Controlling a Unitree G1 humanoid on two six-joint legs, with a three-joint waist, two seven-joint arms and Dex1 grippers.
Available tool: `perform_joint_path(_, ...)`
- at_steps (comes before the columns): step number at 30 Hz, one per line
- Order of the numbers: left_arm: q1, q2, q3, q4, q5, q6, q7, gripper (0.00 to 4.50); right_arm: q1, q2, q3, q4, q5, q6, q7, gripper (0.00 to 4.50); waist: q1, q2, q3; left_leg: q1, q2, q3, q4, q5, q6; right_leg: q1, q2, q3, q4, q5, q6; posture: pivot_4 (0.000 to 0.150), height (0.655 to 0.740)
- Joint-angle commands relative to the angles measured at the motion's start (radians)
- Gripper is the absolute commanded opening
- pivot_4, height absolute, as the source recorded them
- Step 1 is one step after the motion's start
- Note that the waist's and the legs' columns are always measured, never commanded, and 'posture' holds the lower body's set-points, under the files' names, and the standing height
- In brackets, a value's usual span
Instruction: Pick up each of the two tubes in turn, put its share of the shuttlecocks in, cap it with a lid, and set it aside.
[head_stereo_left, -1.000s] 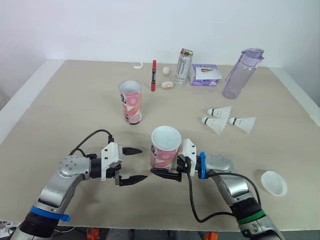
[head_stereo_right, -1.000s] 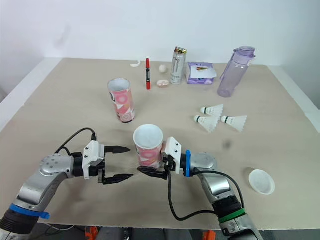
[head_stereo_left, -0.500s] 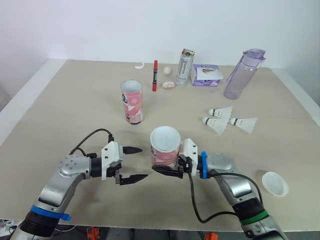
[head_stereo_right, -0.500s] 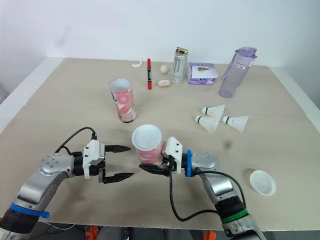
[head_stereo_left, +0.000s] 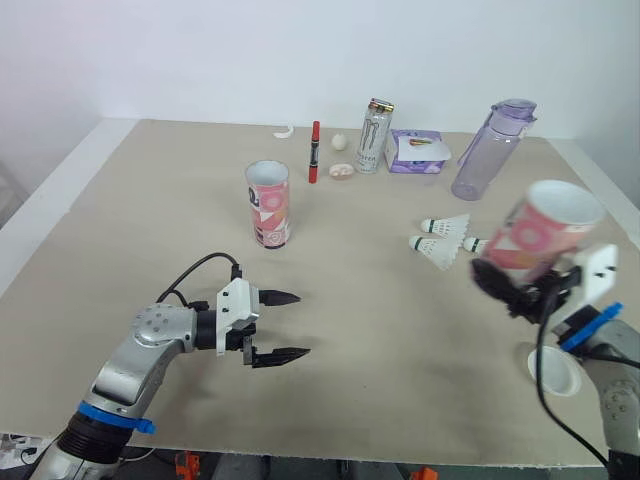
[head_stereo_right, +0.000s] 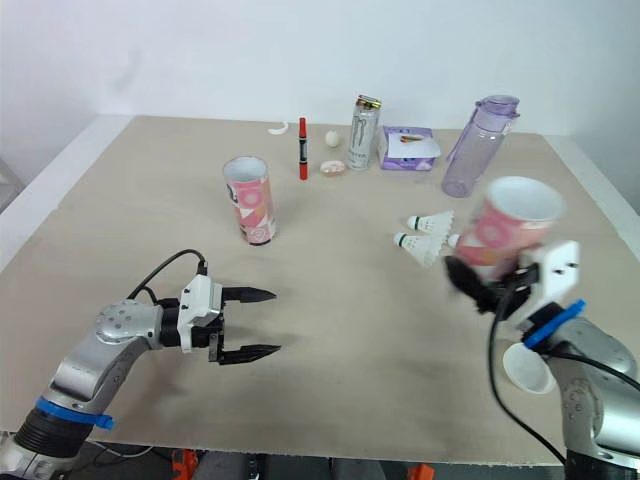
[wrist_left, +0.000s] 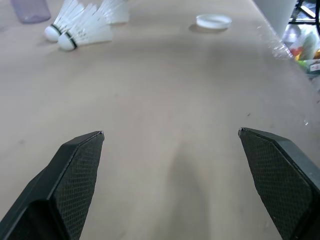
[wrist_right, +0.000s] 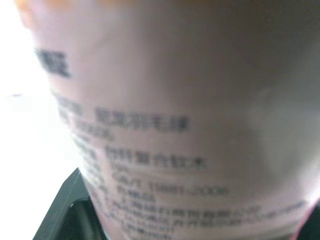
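My right gripper (head_stereo_left: 506, 287) is shut on a pink patterned tube (head_stereo_left: 540, 232) and holds it tilted in the air at the right, mouth up. The tube's printed wall (wrist_right: 190, 125) is close up in the right wrist view. Just beyond it, shuttlecocks (head_stereo_left: 441, 225) lie on the table, and I also see them (wrist_left: 80, 30) in the left wrist view. A white lid (head_stereo_left: 557, 371) rests below the right gripper near the front edge. The second pink tube (head_stereo_left: 268, 204) stands upright at centre left. My left gripper (head_stereo_left: 287, 326) hovers open over bare table, holding nothing.
Along the back stand a drink can (head_stereo_left: 374, 122), a purple water bottle (head_stereo_left: 487, 148) and a tissue pack (head_stereo_left: 417, 150). A red marker (head_stereo_left: 314, 152) and small white bits lie near them. The table's front edge runs close to the lid.
My right gripper has lifted the pink tube from the table's front centre and carried it right, beside the shuttlecocks. The left gripper stays open and has shifted slightly right.
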Motion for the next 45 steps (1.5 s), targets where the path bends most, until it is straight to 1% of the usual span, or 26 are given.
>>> perform_joint_path(1, -0.007, -0.01, -0.003, -0.051, -0.015, 0.007, 0.011, 4.5, -0.038, -0.014, -0.037, 0.148, -0.054, -0.109, -0.046, 3.12, -0.001, 0.001, 0.0, 0.0, 0.0, 0.001, 0.0, 0.0, 0.0, 0.0, 0.0, 0.001, 0.0, 0.0, 0.0, 0.15, 0.74)
perform_joint_path(6, -0.004, -0.01, -0.002, -0.064, -0.014, 0.013, 0.019, 4.5, -0.156, -0.053, -0.065, 0.432, -0.1, -0.238, -0.126, 3.12, -0.022, 0.002, -0.001, 0.004, 0.0, 0.006, 0.0, 0.0, 0.0, 0.001, 0.0, 0.006, 0.0, 0.002, 0.002, 0.15, 0.74)
perform_joint_path(11, 0.001, -0.004, 0.01, -0.076, -0.014, 0.018, 0.025, 4.5, -0.256, -0.097, -0.075, 0.659, -0.127, -0.342, -0.218, 3.12, -0.024, 0.003, -0.001, 0.004, -0.001, 0.007, 0.0, 0.0, 0.0, 0.002, 0.0, 0.008, 0.0, 0.001, 0.003, 0.15, 0.74)
perform_joint_path(15, 0.009, 0.003, 0.016, -0.086, -0.018, 0.023, 0.029, 4.5, -0.301, -0.113, -0.061, 0.767, -0.131, -0.388, -0.219, 3.12, -0.025, 0.003, -0.001, 0.004, -0.001, 0.007, -0.001, 0.0, 0.0, 0.002, 0.0, 0.009, 0.0, 0.001, 0.003, 0.15, 0.74)
perform_joint_path(20, 0.006, 0.009, 0.015, -0.087, -0.019, 0.025, 0.034, 4.5, -0.302, -0.104, -0.039, 0.806, -0.126, -0.379, -0.193, 3.12, -0.026, 0.002, -0.001, 0.005, -0.001, 0.007, -0.001, 0.0, 0.0, 0.003, 0.0, 0.01, 0.0, 0.001, 0.003, 0.15, 0.74)
perform_joint_path(22, 0.002, 0.009, 0.013, -0.082, -0.018, 0.023, 0.034, 4.5, -0.289, -0.101, -0.044, 0.791, -0.118, -0.373, -0.189, 3.81, -0.026, 0.002, -0.001, 0.005, -0.001, 0.007, -0.001, 0.0, 0.0, 0.003, 0.0, 0.01, 0.0, 0.001, 0.003, 0.15, 0.74)
perform_joint_path(24, -0.001, 0.01, 0.012, -0.078, -0.016, 0.022, 0.033, 4.5, -0.271, -0.099, -0.043, 0.768, -0.119, -0.367, -0.19, 4.38, -0.026, 0.002, -0.001, 0.005, -0.001, 0.007, -0.001, 0.0, 0.0, 0.004, 0.001, 0.01, 0.0, 0.001, 0.003, 0.15, 0.74)
perform_joint_path(27, 0.0, 0.01, 0.009, -0.077, -0.014, 0.02, 0.031, 4.5, -0.239, -0.092, -0.045, 0.726, -0.111, -0.357, -0.192, 4.38, -0.026, 0.003, -0.001, 0.005, -0.001, 0.007, -0.001, 0.0, 0.0, 0.003, 0.001, 0.01, 0.0, 0.001, 0.003, 0.15, 0.74)
perform_joint_path(31, -0.012, 0.005, -0.005, -0.061, -0.007, 0.013, 0.021, 4.5, -0.131, -0.066, -0.065, 0.541, -0.088, -0.301, -0.221, 4.38, -0.024, 0.003, -0.001, 0.005, -0.001, 0.006, -0.001, 0.0, 0.0, 0.003, 0.001, 0.01, 0.0, 0.0, 0.004, 0.15, 0.74)
perform_joint_path(36, -0.029, -0.002, -0.013, -0.037, -0.003, 0.005, 0.012, 4.5, -0.028, -0.038, -0.099, 0.339, -0.041, -0.203, -0.261, 4.38, -0.024, 0.003, -0.001, 0.005, -0.001, 0.007, -0.001, 0.0, 0.0, 0.003, 0.0, 0.011, 0.0, 0.0, 0.004, 0.15, 0.74)
perform_joint_path(41, -0.043, -0.009, -0.02, -0.012, 0.001, -0.004, -0.005, 4.5, 0.056, -0.025, -0.129, 0.178, -0.005, -0.115, -0.288, 4.38, -0.024, 0.004, -0.001, 0.005, -0.001, 0.007, -0.001, 0.0, 0.0, 0.003, 0.001, 0.011, 0.0, 0.0, 0.004, 0.15, 0.74)
perform_joint_path(45, -0.062, -0.02, -0.027, 0.022, 0.009, -0.016, -0.02, 4.5, 0.162, -0.006, -0.173, -0.003, 0.038, -0.021, -0.306, 4.38, -0.023, 0.004, -0.002, 0.005, -0.001, 0.007, -0.001, 0.0, 0.0, 0.002, 0.0, 0.011, 0.0, 0.0, 0.004, 0.15, 0.74)
